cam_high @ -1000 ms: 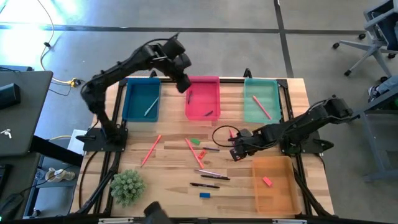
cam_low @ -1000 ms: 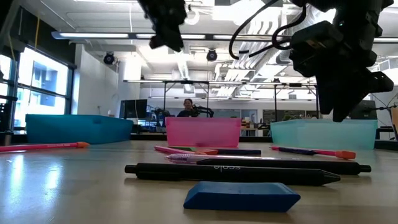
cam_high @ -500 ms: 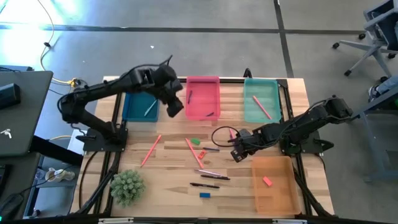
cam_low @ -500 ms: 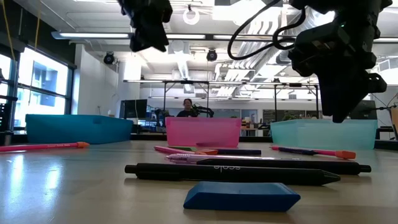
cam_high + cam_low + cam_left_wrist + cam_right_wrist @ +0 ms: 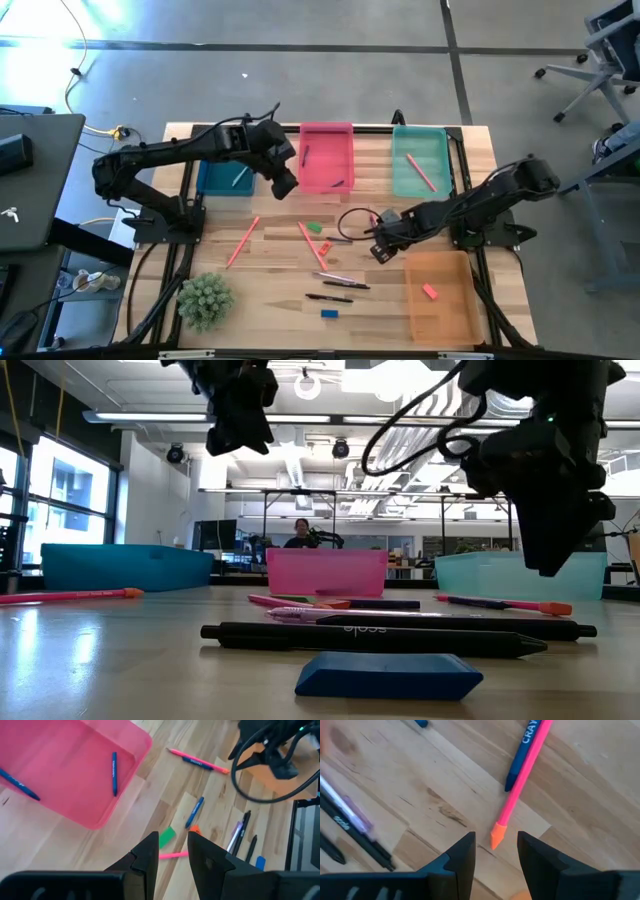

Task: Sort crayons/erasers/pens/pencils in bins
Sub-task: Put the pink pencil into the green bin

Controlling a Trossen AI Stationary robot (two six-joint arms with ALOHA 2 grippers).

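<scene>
My left gripper (image 5: pixel 283 183) hangs open and empty above the near left corner of the pink bin (image 5: pixel 326 140), which holds two dark crayons (image 5: pixel 114 766). My right gripper (image 5: pixel 378 248) is open, low over the table. Its fingers stand on either side of the orange tip (image 5: pixel 497 837) of a pink pencil (image 5: pixel 525 775) without touching it; a blue crayon (image 5: pixel 522 752) lies alongside. The green eraser (image 5: pixel 315 227) and blue eraser (image 5: pixel 329 313) lie on the wood, and the pink eraser (image 5: pixel 430 291) sits in the orange bin (image 5: pixel 445 318). Several dark pens (image 5: pixel 338 285) lie near the middle.
The dark blue bin (image 5: pixel 215 165) holds a grey stick and the teal bin (image 5: pixel 432 150) a pink stick. Two salmon sticks (image 5: pixel 243 241) lie on the wood. A green spiky plant (image 5: pixel 205 300) stands at the near left corner. A black cable (image 5: pixel 352 215) loops beside my right gripper.
My left gripper has moved from over the pink bin's far left corner toward the table's near edge, ending above the bin's near left corner. My right gripper has sunk a little toward the table.
</scene>
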